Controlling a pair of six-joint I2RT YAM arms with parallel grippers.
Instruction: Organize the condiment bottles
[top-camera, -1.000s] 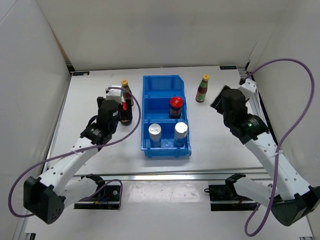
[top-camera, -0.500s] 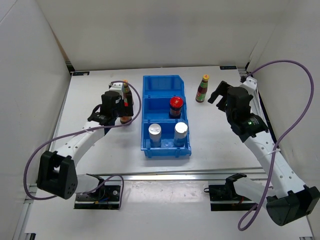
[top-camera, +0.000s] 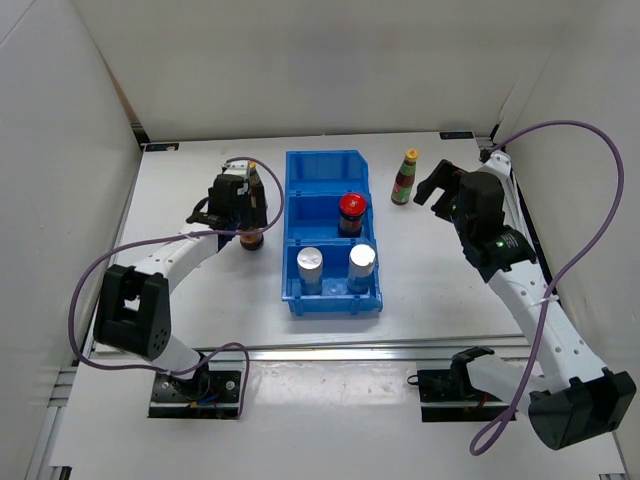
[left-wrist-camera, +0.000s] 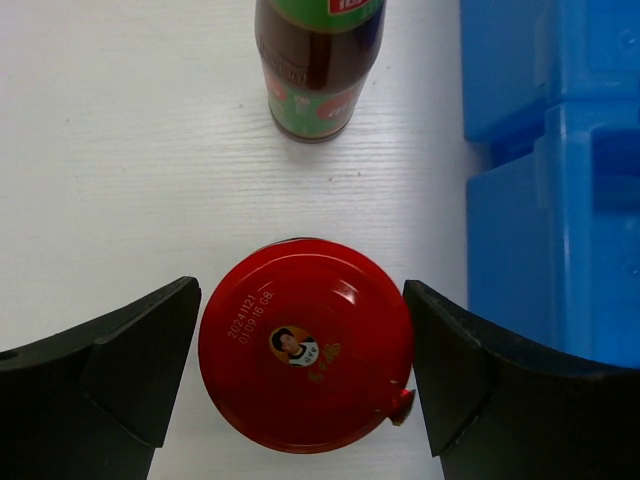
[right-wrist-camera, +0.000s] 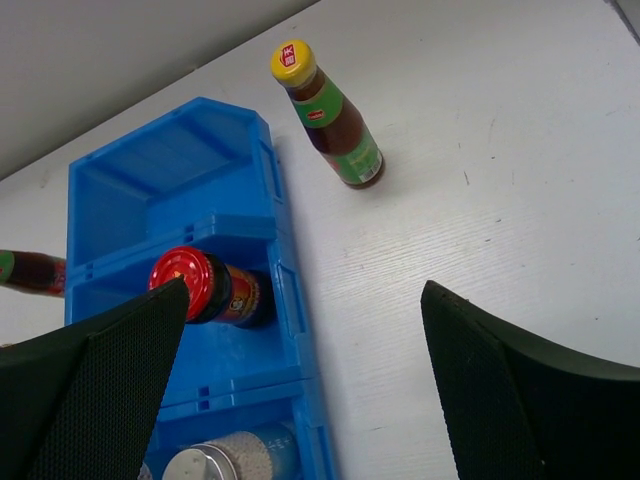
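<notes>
white table (top-camera: 440, 290), white walls (top-camera: 300, 60) on three sides. blue bin (top-camera: 325, 172) stands mid-table, its three compartments running away from the arm bases.

- near compartment: left cylinder (top-camera: 310, 262) and right cylinder (top-camera: 361, 258), upright, side by side.
- middle compartment: bin jar (top-camera: 350, 208), upright, red lid up, toward the right wall.
- left of bin: left gripper (left-wrist-camera: 305, 365) has both jaws around the red lid of left jar (left-wrist-camera: 305, 345), not yet clamping it. the jar sits just beside the bin's left wall, not touching it. cannot tell if its base is on the table.
- left bottle (left-wrist-camera: 318, 60) stands upright just beyond left jar, apart from it.
- right of bin: right gripper (right-wrist-camera: 305, 290) hovers with jaws wide, holding nothing.
- right bottle (right-wrist-camera: 328, 115) stands upright on the table near the bin's far right corner, apart from bin and gripper.
</notes>
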